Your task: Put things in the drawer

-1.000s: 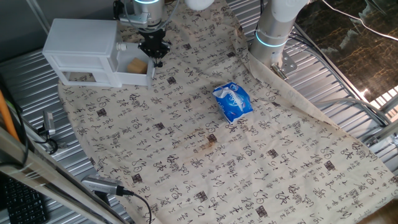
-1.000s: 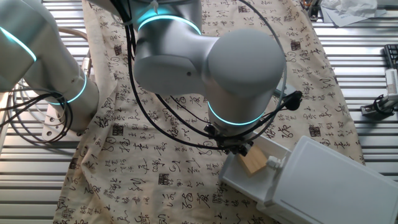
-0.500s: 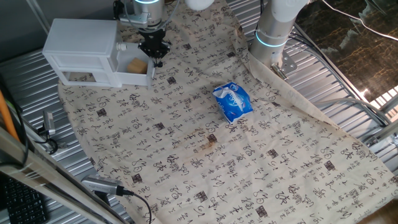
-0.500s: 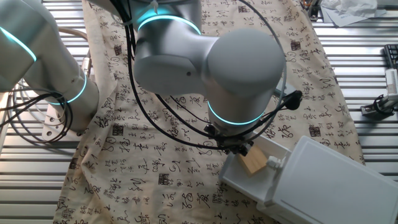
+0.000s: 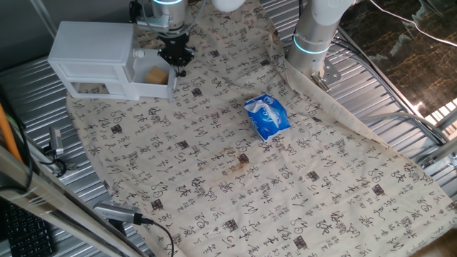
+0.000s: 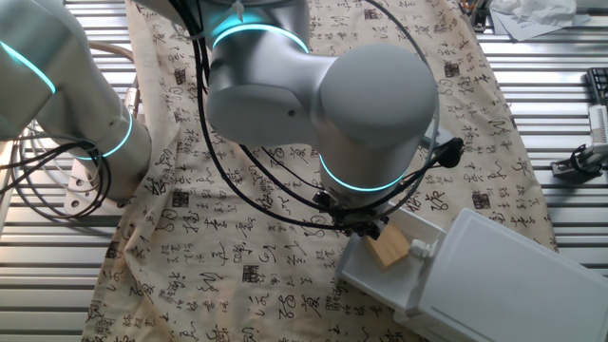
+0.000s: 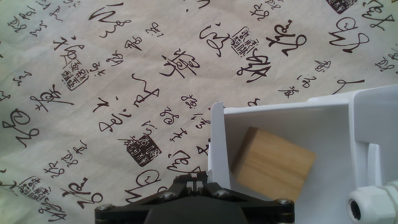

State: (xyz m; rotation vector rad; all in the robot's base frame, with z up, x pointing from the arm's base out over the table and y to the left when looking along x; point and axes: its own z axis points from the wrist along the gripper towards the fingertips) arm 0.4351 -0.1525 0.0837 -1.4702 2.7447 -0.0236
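The small light-tan wooden block (image 7: 272, 163) is lying inside the pulled-out white plastic drawer tray (image 7: 283, 115), resting on the tray floor with one face turned at an angle to the tray walls and close to the tray's front wall. The black two-finger gripper (image 5: 176, 60) is hanging above the front end of that tray, apart from the block and holding nothing; in the hand view the closed fingers of the gripper are showing along the bottom edge, tips together, with the block sitting just ahead of it and slightly to the right. In one fixed view the boxy white cabinet (image 5: 91, 50) is standing near the far left corner of the table, its tray sticking out toward the gripper, and the tan block (image 5: 157, 74) is showing inside. In the other fixed view the grey arm is blocking much of the gripper (image 6: 361, 226), while the block (image 6: 388, 249) is peeking out beneath it in the tray. A crumpled blue packet (image 5: 267, 116) is lying on the cream cloth printed with black characters (image 5: 235, 185), well apart from the cabinet, toward the middle of the table.
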